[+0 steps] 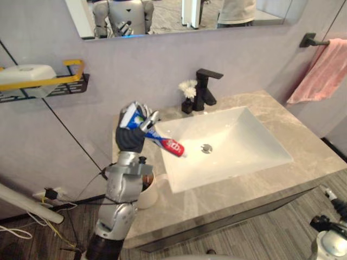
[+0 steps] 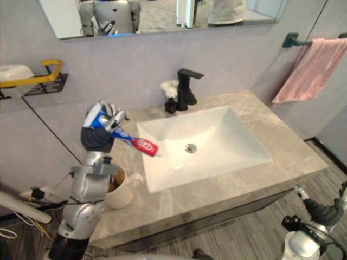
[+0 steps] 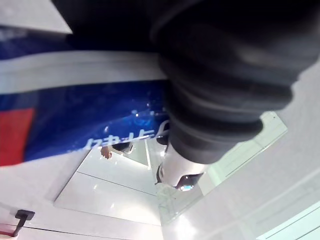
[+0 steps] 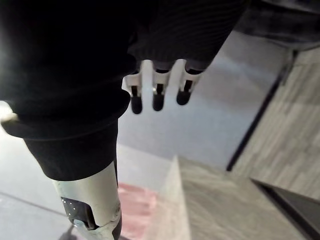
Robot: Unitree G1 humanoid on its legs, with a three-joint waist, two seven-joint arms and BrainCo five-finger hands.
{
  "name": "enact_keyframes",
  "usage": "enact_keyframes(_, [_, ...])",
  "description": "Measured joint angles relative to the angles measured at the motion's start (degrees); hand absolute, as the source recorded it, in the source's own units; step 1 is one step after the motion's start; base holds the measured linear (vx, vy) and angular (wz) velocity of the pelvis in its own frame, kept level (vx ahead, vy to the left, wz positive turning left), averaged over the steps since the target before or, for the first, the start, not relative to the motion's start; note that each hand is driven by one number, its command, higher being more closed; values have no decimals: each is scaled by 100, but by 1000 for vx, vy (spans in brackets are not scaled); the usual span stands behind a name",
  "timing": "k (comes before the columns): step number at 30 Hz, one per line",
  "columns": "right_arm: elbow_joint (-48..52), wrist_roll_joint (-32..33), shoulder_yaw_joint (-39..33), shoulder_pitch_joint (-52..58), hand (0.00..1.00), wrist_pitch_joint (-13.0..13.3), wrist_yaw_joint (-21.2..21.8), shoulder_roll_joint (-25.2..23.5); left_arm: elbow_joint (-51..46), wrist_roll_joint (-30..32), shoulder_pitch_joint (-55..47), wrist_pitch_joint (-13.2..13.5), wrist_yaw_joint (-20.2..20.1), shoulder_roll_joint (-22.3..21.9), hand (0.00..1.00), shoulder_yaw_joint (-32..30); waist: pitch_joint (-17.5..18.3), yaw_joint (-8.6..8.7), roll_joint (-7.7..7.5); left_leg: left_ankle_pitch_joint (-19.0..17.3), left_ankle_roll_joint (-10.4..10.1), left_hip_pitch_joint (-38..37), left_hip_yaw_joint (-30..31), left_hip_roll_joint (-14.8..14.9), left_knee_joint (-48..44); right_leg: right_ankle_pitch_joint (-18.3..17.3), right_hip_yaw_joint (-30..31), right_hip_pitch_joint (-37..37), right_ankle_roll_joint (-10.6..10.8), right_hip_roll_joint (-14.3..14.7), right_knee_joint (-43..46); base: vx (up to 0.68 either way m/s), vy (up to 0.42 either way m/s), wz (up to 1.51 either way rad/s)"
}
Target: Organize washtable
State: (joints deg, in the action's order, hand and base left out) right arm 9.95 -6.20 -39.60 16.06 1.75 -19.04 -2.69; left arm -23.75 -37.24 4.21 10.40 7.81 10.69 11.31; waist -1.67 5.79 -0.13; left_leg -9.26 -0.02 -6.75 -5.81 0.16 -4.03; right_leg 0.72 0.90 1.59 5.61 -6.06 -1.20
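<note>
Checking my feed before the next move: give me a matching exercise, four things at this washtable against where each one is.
Things:
1 toothpaste tube
2 white mug
3 black faucet
4 pink towel

Places:
A hanging from the wall bar
B in the left hand
C behind the sink
D on the counter, left of the sink

Pairs: 1-B; 2-D; 3-C; 4-A

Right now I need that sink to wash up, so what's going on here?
The robot's left hand has its fingers curled round a toothpaste tube, held in the air above the counter at the left edge of the sink, red end tilted down toward the basin. A mug stands on the counter below, beside that arm. The right hand hangs open and holds nothing.
</note>
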Motion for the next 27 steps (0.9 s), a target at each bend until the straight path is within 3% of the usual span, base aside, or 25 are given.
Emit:
enact_keyframes(10, [-718,662,374,377,0,-58,57,-256,142,156,317,0,136,-214,100,207,35,-24,-52,-10,16,-6,-98,-2,-1,23,93,-33,19,-9,21,-34,-14,-5])
enact_keyframes(21, [-1646,894,929,595,0,-72,866,-237,142,423,742,4,228,-222,100,192,112,-40,63,-5,17,-47,-34,-4,-7,21,41,36,18,-16,28,-38,-23,3])
enact_keyframes(27, [-2165,911,1227,588,0,-67,1247,-206,135,575,838,10,221,-43,100,-3,127,-55,44,26,-2,-49,152,-5,-13,15,-130,134,11,-28,-4,-35,-29,14])
